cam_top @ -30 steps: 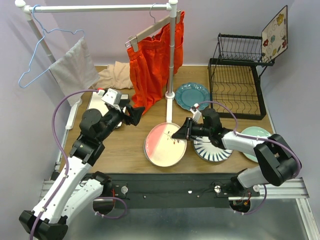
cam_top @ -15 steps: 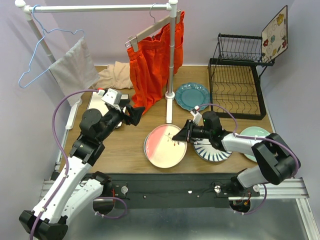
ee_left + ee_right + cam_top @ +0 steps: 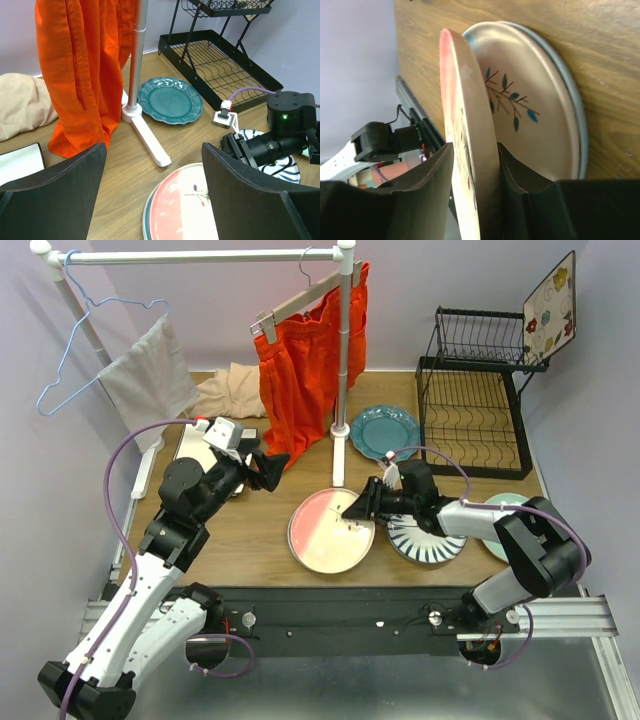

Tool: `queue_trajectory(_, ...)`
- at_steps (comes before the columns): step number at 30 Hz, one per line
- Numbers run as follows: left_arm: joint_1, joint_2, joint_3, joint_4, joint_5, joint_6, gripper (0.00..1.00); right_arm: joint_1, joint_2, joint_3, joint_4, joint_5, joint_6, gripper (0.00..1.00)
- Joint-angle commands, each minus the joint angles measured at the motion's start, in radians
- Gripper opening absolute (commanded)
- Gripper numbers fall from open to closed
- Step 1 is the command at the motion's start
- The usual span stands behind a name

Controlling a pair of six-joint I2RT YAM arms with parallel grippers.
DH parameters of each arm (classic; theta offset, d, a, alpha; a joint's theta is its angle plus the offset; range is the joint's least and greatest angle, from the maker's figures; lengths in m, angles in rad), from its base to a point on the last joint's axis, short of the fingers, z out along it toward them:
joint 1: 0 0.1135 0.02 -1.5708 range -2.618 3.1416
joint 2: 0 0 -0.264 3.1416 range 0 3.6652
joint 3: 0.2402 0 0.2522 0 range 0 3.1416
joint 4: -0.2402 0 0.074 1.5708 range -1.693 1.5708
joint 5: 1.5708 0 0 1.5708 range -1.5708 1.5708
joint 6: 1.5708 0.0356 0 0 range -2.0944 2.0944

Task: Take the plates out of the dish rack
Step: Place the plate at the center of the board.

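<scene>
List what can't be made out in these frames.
- Leaf-sprig plate: seen in right wrist; in top external almost all of it lies under the pink plate.
- Mint plate: top external, mostly behind the right arm.
- Dish rack upper shelf: left wrist, cut off by the top edge; contents unreadable.
- Striped plate: top external and left wrist, part hidden by the right arm.

The left arm bends up by the bench's left edge, the left end effector raised, jaws spread wide. The right arm stretches low along the near edge, the right end effector opening at the pink plate rim.
</scene>
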Motion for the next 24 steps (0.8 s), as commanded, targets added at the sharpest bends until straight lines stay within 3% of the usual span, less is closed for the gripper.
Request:
queue_trajectory(1,0.006,-0.016,-0.004,0.006,0.006,0.0,0.86,0.009,-0.007,0.067,-0.106,0.089,-0.089,0.48)
queue_trajectory(24,0.006,-0.02,-0.004,0.01,0.026,-0.001,0.86,0.009,-0.006,0.186,-0.36,0.262,-0.204,0.51)
